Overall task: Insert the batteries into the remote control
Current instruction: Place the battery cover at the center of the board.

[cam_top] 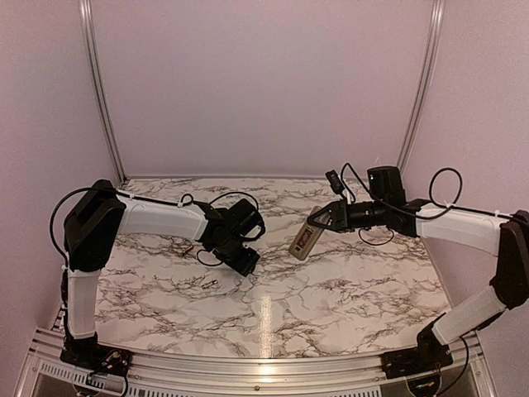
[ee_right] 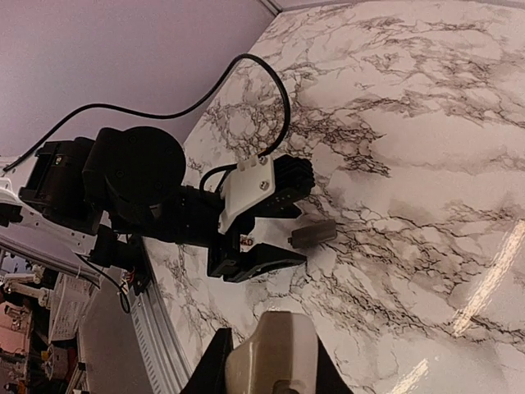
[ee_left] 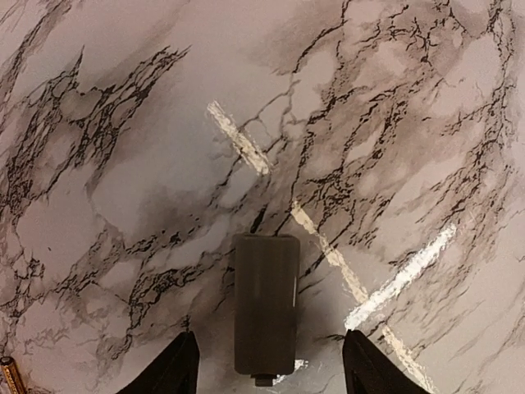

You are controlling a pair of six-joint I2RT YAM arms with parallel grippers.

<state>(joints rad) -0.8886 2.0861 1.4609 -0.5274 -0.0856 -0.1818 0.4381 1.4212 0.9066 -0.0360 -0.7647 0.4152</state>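
My right gripper (cam_top: 321, 222) is shut on the remote control (cam_top: 304, 240) and holds it tilted above the table; its greyish-tan end shows between the fingers in the right wrist view (ee_right: 271, 349). My left gripper (cam_top: 245, 263) is open and low over the table, its jaws either side of a small flat dark cover piece (ee_left: 265, 304) lying on the marble without touching it. The cover also shows in the right wrist view (ee_right: 312, 234). Small silvery batteries (cam_top: 213, 284) lie on the table in front of the left gripper. A gold battery end (ee_left: 8, 376) shows at the left wrist view's corner.
The marble table (cam_top: 331, 298) has pale walls behind and at the sides, with metal posts in the back corners (cam_top: 99, 91). A metal rail (cam_top: 264, 368) runs along the near edge. Cables loop off both wrists.
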